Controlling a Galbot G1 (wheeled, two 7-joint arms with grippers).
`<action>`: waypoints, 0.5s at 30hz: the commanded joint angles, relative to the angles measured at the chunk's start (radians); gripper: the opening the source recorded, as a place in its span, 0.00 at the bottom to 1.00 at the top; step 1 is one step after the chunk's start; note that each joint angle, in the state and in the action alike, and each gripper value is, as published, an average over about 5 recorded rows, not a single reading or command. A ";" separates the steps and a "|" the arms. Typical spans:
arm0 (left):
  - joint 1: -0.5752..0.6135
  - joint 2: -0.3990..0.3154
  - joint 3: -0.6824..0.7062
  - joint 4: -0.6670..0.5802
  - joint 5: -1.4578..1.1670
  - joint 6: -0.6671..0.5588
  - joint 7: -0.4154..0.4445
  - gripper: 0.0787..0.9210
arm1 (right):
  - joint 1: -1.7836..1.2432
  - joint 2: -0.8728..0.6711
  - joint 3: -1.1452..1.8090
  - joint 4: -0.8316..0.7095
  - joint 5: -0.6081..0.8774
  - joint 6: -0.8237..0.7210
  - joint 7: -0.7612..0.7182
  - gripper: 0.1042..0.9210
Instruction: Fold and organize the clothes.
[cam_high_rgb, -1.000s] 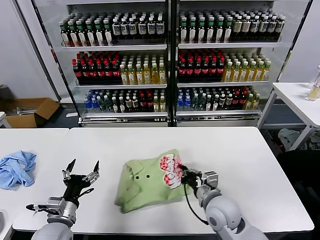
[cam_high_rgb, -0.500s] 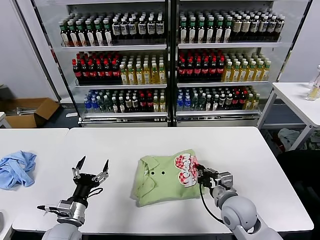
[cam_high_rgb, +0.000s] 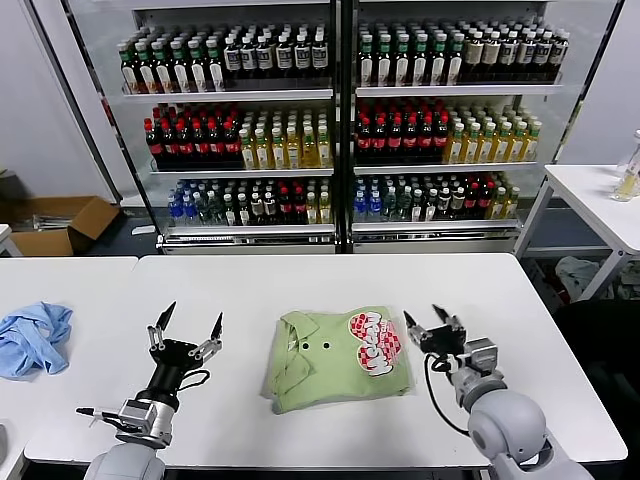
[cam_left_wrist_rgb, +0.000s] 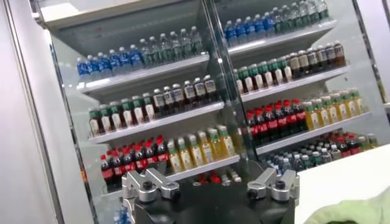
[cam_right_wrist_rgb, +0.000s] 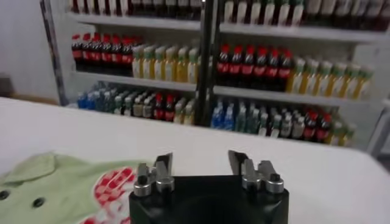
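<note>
The clothes are one light green polo shirt (cam_high_rgb: 330, 365), folded into a compact rectangle on the white table (cam_high_rgb: 480, 290). Its collar points to my left, two dark buttons show, and the red-and-white logo (cam_high_rgb: 375, 355) faces up. My right gripper (cam_high_rgb: 424, 320) hovers just right of the logo edge, open, with nothing between its fingers. In the right wrist view that gripper (cam_right_wrist_rgb: 199, 161) is open over bare table, the shirt (cam_right_wrist_rgb: 55, 189) off to one side. My left gripper (cam_high_rgb: 192, 318) stands open and pointing forward, well left of the shirt. The left wrist view shows this gripper (cam_left_wrist_rgb: 210, 182) and a corner of the shirt (cam_left_wrist_rgb: 359, 210).
A crumpled blue cloth (cam_high_rgb: 35, 335) lies on the neighbouring table at far left. Glass-fronted drink shelves (cam_high_rgb: 340, 130) fill the background, with a cardboard box (cam_high_rgb: 60, 220) on the floor. Another white table (cam_high_rgb: 600, 200) stands at the right. The table's front edge runs just below the shirt.
The right gripper pulled the shirt to the right by its logo edge, then opened, let go and drew back right. The shirt now lies flat. The left arm shifted slightly right.
</note>
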 joint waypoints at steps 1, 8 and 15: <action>-0.037 0.005 -0.035 0.028 -0.063 0.050 -0.016 0.88 | 0.046 0.002 0.096 -0.087 -0.154 0.162 -0.043 0.70; -0.033 0.004 -0.022 0.033 -0.037 0.013 0.002 0.88 | 0.026 0.018 0.110 -0.137 -0.211 0.218 -0.071 0.87; -0.037 0.011 -0.022 0.033 -0.039 0.015 0.022 0.88 | 0.019 0.020 0.130 -0.136 -0.203 0.221 -0.087 0.88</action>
